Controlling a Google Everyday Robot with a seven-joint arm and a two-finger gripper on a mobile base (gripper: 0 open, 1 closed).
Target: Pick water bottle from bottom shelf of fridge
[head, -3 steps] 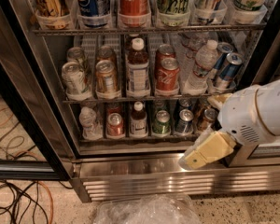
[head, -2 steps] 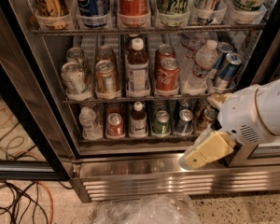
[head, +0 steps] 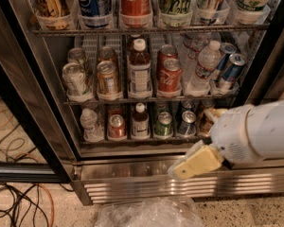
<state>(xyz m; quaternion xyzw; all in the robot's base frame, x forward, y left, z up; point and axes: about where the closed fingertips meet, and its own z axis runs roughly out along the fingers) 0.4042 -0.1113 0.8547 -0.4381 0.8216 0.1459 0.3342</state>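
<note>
The water bottle [head: 90, 123] is small, clear and crinkled with a pale cap. It stands at the far left of the bottom shelf [head: 132, 141] of the fridge [head: 52, 103], whose door is open. My gripper [head: 197, 163], yellow-tipped on a white arm, hangs in front of the steel sill at the lower right. It is below the bottom shelf, well to the right of the water bottle, and touches nothing.
On the bottom shelf, a red can [head: 116, 126], a dark bottle with a white label [head: 140, 122] and more cans stand to the right of the water bottle. A taller clear bottle [head: 203, 65] is one tier up. Cables [head: 14, 202] and crumpled plastic [head: 149, 214] lie on the floor.
My gripper and arm have shifted slightly down and to the left. The bottles and cans have not moved.
</note>
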